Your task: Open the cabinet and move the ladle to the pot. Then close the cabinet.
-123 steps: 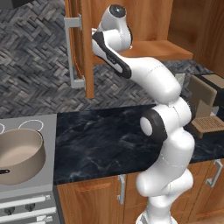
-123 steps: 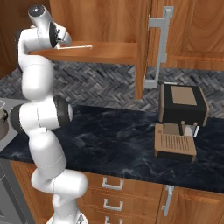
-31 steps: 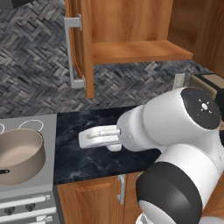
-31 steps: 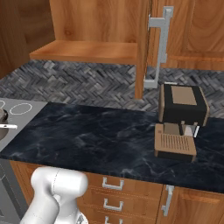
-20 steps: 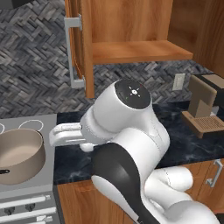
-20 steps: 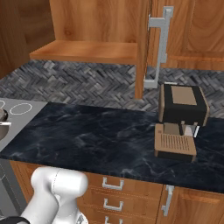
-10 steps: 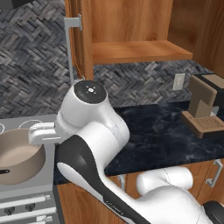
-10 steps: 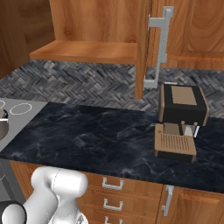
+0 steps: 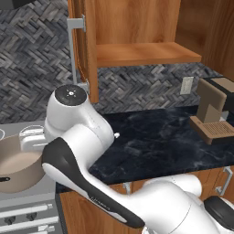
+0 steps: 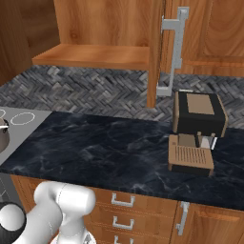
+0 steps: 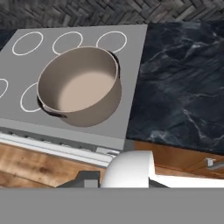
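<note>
1. Looking from the left base, the white arm (image 9: pixel 87 137) bends low over the stove (image 9: pixel 27 215), blocking part of the pot (image 9: pixel 16 167); the cabinet (image 9: pixel 137 32) stands open above, its shelf bare.
2. From the right base, a coffee machine (image 10: pixel 196 128) sits on the dark counter (image 10: pixel 109 147) under the open cabinet door (image 10: pixel 155 47).
3. From the hand, the pot (image 11: pixel 81 85) sits empty on the stove; the gripper's jaws are apart around something white, and I cannot tell what they hold.

Herringbone backsplash (image 10: pixel 95 90), black marble counter (image 10: pixel 109 152)
</note>
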